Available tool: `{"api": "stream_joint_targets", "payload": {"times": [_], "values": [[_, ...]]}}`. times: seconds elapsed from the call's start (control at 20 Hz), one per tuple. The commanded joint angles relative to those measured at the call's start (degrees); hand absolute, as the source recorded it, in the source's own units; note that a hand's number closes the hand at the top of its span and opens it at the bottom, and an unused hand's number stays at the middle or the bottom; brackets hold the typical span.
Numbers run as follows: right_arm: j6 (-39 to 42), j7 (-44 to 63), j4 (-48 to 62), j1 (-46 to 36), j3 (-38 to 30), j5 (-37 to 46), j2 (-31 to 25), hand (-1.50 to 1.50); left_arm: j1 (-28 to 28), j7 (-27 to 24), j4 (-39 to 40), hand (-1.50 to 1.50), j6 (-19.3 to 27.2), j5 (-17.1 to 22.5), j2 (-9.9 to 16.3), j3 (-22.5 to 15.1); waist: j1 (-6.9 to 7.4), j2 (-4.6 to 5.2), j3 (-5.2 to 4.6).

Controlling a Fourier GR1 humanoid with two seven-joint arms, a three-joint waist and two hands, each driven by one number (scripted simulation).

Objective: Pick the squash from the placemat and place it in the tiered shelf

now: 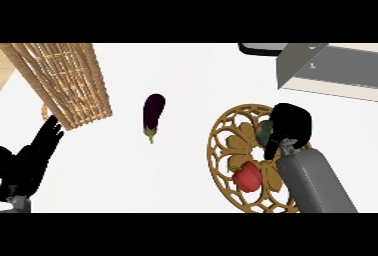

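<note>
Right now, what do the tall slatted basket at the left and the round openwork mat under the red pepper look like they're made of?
The tall slatted basket looks like light wood or bamboo: tan, matte, thin crossed slats with gaps. The round openwork mat looks like carved wood or woven rattan, golden-brown with cut-out scroll shapes showing the white counter through; which one is unclear. The red pepper lying on it looks smooth and slightly glossy.

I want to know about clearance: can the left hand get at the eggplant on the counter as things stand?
Probably yes. The left hand rests open at the lower left, and bare counter lies between it and the eggplant. The wicker basket stands off to the side.
</note>
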Motion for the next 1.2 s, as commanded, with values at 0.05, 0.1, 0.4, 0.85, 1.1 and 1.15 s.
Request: {"api": "stream_joint_targets", "payload": {"times": [0.05,0.1,0.4,0.85,1.1,1.15], "values": [[-1.18,0.65,-1.45,1.37,2.83,4.62,0.17,1.50,-0.88,1.27,-0.14,0.00,-0.97,-0.73,-0.55,0.87,-0.23,0.63,0.47],[1.05,0.59,-5.40,1.36,2.46,3.94,-0.62,1.50,-1.87,0.45,2.71,0.00,-3.57,1.39,1.55,3.78,-0.34,0.61,0.46],[-8.99,-22.73,-9.01,7.04,0.56,-3.28,-10.50,1.50,1.69,1.17,-2.13,0.00,-3.10,1.45,0.62,2.98,-0.44,0.53,0.59],[-5.06,-51.56,-18.43,11.09,-14.84,-26.11,-24.86,1.50,2.11,1.04,-1.96,0.00,-1.36,-0.40,-0.70,2.52,-1.35,0.38,0.50],[2.66,-52.31,-24.45,15.61,-25.12,-39.31,-26.51,1.50,2.88,0.26,-1.43,0.00,-2.57,-0.24,-0.36,3.22,-1.72,0.22,0.45],[3.16,-53.87,-23.76,16.61,-27.18,-42.10,-26.23,1.50,0.99,1.96,-1.21,0.00,-1.10,-0.79,-0.73,3.11,-1.87,0.30,0.48]]}}
